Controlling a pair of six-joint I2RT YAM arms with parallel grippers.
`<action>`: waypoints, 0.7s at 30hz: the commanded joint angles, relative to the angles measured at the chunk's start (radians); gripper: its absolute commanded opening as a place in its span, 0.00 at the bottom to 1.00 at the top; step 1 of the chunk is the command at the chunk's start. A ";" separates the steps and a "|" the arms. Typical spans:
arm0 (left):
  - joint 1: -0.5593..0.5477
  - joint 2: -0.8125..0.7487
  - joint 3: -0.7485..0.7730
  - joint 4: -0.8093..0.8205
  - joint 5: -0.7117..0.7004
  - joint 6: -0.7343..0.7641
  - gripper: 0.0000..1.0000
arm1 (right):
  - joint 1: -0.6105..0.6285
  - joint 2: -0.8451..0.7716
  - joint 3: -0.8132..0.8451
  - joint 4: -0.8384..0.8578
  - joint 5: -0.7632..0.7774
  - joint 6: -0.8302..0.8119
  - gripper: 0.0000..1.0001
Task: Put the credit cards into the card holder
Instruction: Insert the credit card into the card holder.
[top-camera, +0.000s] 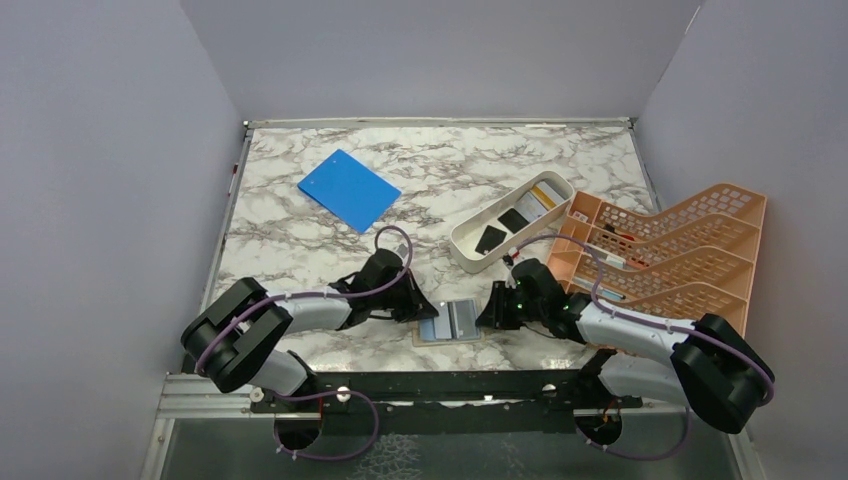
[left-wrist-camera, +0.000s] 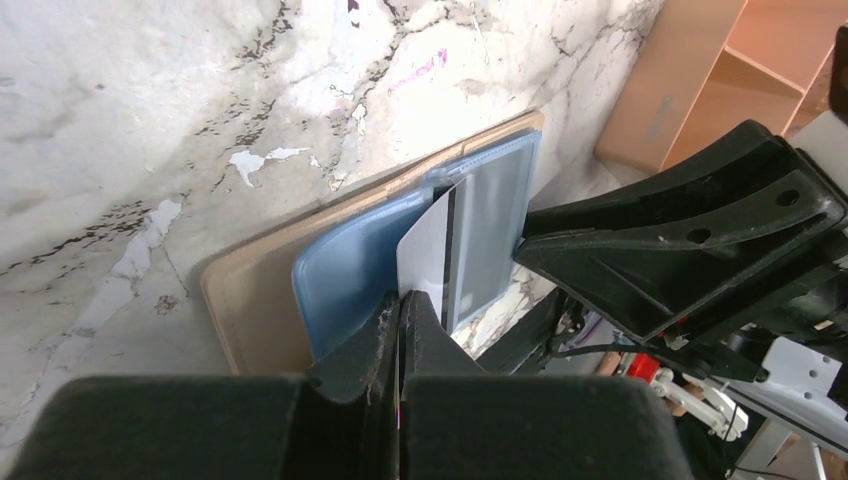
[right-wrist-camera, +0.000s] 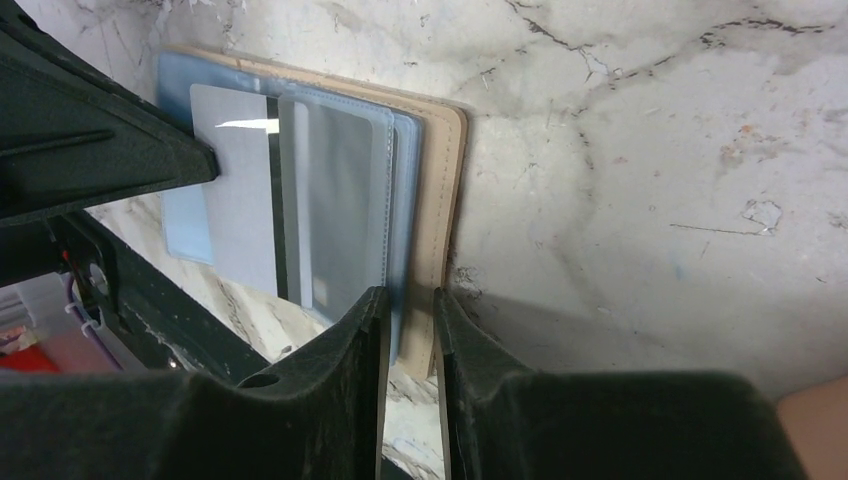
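Note:
The tan card holder (top-camera: 450, 322) lies open and flat near the table's front edge, between my two grippers. It has blue lining and clear pockets (right-wrist-camera: 345, 200). My left gripper (top-camera: 425, 312) is shut on a white card with a black stripe (left-wrist-camera: 428, 248) and holds it at the mouth of a clear pocket, partly slid under it. That card also shows in the right wrist view (right-wrist-camera: 240, 200). My right gripper (top-camera: 493, 308) is nearly closed on the holder's tan right edge (right-wrist-camera: 447, 200), with the edge between its fingers. More cards (top-camera: 491, 238) lie in the white tray.
The long white tray (top-camera: 470, 255) stands at an angle behind the right gripper. The orange lattice rack (top-camera: 670, 250) fills the right side. A bright blue flat board (top-camera: 348, 189) lies at the back left. Grey walls enclose the table.

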 joint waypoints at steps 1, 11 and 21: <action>-0.020 -0.025 -0.022 0.047 -0.085 -0.044 0.00 | 0.014 -0.002 -0.034 0.017 -0.031 0.022 0.27; -0.092 0.017 0.035 0.047 -0.101 -0.028 0.09 | 0.024 0.017 -0.049 0.074 -0.020 0.063 0.27; -0.124 0.074 0.111 0.012 -0.106 0.035 0.25 | 0.025 0.066 -0.019 0.081 -0.007 0.041 0.24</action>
